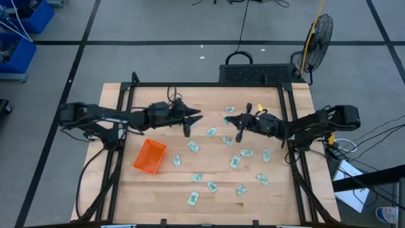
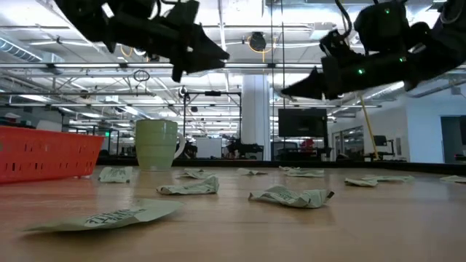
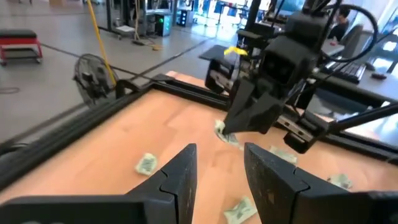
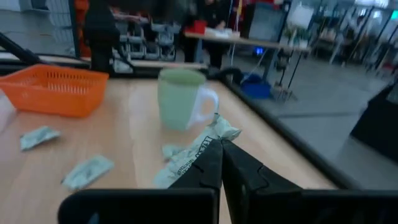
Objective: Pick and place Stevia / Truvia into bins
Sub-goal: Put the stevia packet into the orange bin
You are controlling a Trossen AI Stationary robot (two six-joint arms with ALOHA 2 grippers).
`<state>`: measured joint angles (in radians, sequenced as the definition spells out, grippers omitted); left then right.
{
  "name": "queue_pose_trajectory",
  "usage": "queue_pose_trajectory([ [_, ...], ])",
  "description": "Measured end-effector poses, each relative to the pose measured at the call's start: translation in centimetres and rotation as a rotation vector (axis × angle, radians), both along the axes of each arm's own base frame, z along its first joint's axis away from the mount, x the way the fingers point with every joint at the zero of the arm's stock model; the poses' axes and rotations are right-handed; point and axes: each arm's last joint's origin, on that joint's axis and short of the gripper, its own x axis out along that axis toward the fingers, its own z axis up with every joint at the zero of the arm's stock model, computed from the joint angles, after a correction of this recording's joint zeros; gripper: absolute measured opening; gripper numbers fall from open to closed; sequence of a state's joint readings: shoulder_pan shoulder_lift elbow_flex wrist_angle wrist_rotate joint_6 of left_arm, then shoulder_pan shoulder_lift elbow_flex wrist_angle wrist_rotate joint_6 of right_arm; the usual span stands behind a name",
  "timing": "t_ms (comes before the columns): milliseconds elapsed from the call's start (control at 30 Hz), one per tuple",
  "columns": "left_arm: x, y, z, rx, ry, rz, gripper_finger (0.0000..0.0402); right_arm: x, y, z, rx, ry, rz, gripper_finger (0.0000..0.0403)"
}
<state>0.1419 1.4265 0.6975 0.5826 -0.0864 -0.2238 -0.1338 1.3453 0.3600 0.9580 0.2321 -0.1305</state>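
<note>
Several white-and-green Stevia packets (image 1: 235,161) lie flat and scattered over the wooden table, mostly right of the orange bin (image 1: 150,156). The bin rests on its base toward the table's left. My right gripper (image 4: 219,144) hovers above the table's middle, shut on one crumpled packet (image 4: 202,148). My left gripper (image 3: 217,163) is open and empty. It is raised over the table facing the right gripper (image 3: 249,115), with no packet between its fingers. In the low view both grippers (image 2: 211,54) (image 2: 295,89) hang well above the tabletop. My right gripper pinches a crumpled packet between its two fingertips (image 4: 211,163). The packet's free end (image 4: 225,129) sticks out beyond them. In the left wrist view the packet (image 3: 225,133) hangs just below the fingertips, lifted clear of the table.
A pale green cup (image 4: 180,98) stands on the table ahead of the right gripper, with the orange bin (image 4: 57,90) beyond it. A black metal frame (image 1: 209,85) runs along the table's edges. Loose packets (image 2: 290,196) lie below both arms. A fan (image 1: 318,35) stands on the floor beyond.
</note>
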Motion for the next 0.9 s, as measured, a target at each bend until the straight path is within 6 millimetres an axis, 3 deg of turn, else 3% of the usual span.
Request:
queue_pose_trajectory([
  [233, 2.4, -0.9, -3.0, -0.099, -0.070, -0.043, 0.0138, 0.6, -0.1, 0.9, -0.048, -0.020, 0.004, 0.0001],
  [500, 4.3, -1.1, -5.5, -0.269, -0.161, 0.024, 0.0138, 0.6, -0.1, 1.0, -0.049, -0.028, 0.003, 0.0003],
  [900, 9.4, -0.9, -5.4, -0.290, -0.162, -0.016, 0.0138, 0.6, -0.1, 0.9, -0.047, -0.013, 0.002, 0.0004],
])
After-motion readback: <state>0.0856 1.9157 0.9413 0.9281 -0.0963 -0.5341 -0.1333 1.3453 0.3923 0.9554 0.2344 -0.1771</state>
